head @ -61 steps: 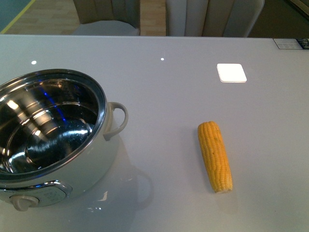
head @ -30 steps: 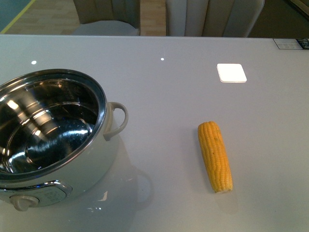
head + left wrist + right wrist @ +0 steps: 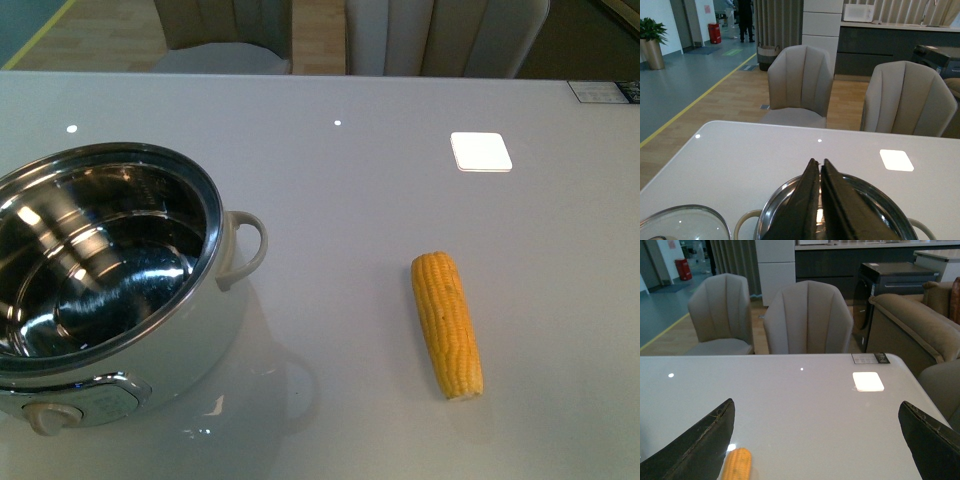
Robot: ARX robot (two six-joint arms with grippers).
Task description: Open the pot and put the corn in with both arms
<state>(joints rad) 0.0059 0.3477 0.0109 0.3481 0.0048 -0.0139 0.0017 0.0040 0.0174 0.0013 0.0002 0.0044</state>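
Observation:
The white pot [image 3: 110, 300] stands uncovered at the table's left, its shiny steel inside bare, a loop handle [image 3: 245, 250] on its right side and a knob [image 3: 45, 417] at the front. The yellow corn [image 3: 446, 322] lies flat on the table to its right, well apart. Neither arm shows in the front view. In the left wrist view my left gripper [image 3: 818, 162] is shut with nothing in it, hanging over the pot's steel rim [image 3: 775, 202]. My right gripper [image 3: 815, 412] is open wide above the table, with the corn's tip [image 3: 737, 464] beside one finger [image 3: 705, 445].
A glass lid [image 3: 685, 224] lies on the table beside the pot's left handle. A white square patch [image 3: 481, 151] marks the table's far right. Upholstered chairs [image 3: 800, 82] stand behind the far table edge [image 3: 320, 74].
A blue streak reflected inside the pot a second ago is gone. The pot and corn have not moved.

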